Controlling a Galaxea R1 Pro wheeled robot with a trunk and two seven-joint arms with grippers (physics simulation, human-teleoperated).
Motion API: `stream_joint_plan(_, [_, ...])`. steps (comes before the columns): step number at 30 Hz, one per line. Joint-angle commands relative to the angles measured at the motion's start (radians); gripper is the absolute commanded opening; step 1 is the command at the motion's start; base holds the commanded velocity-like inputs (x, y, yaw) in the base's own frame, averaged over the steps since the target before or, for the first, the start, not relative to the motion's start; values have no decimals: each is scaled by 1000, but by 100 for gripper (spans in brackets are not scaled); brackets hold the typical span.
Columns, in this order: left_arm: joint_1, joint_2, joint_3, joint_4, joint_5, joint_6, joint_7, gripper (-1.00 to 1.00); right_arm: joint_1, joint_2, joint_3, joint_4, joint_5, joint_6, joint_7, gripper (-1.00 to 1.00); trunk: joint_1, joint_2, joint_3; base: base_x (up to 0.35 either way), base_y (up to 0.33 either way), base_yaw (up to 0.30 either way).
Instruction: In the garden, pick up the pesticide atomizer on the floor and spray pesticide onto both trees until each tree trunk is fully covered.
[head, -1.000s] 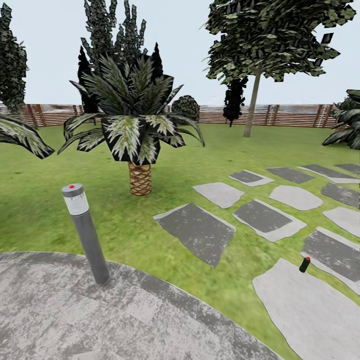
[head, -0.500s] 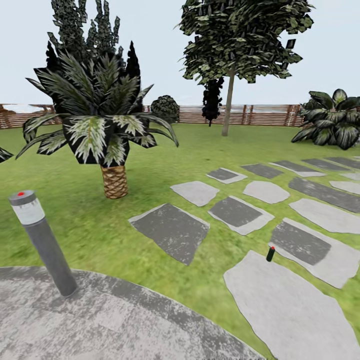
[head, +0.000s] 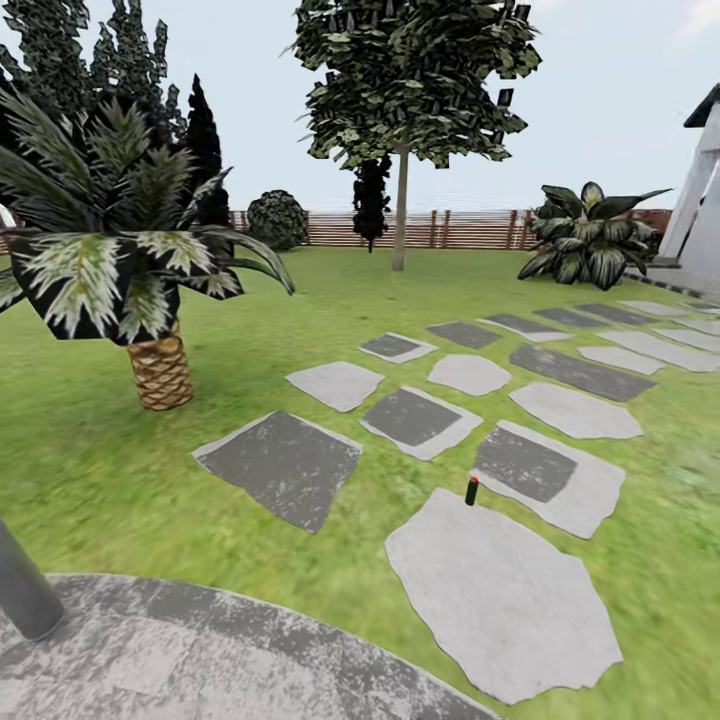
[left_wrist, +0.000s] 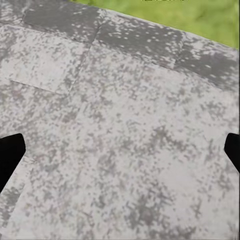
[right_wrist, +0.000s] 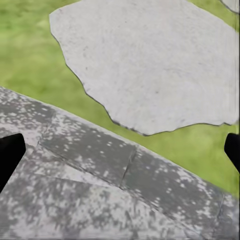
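Atomizer (head: 471, 490) sits lower centre-right of the head view, upright on a stepping stone: small dark bottle w/ a red top, just on the edge of the big pale stone (head: 505, 595). Tree (head: 401, 205) w/ thin pale trunk stands top centre by the fence (head: 470, 229), palm (head: 160, 370) at left. Wrist views look down on paving (left_wrist: 120, 135); left claw (left_wrist: 120, 155) and right claw (right_wrist: 120, 150) both spread apart, nothing btwn the tips.

Rough mottled grey stone paving (head: 180, 650), matt flat stepping slabs (head: 500, 600), slatted wooden fence (head: 470, 230), scaly-barked palm trunk (head: 160, 372), soft grass lawn (head: 90, 470).
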Motion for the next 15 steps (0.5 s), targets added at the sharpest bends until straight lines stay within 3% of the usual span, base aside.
stream_joint_plan(1, [0, 0, 0, 0, 3, -3, 2, 100, -1, 0, 1, 1, 0, -3, -3, 100, 0, 0, -1, 0, -273, -288])
stream_joint_plan(9, [0, 1, 0, 1, 4, -3, 2, 100, -1, 0, 1, 1, 0, -3, -4, 100, 0, 0, -1, 1, -273, -276])
stream_joint_plan(15, [0, 2, 0, 1, 4, -3, 2, 100, -1, 0, 6, 3, 2, -4, -3, 100, 0, 0, -1, 63, -273, -47])
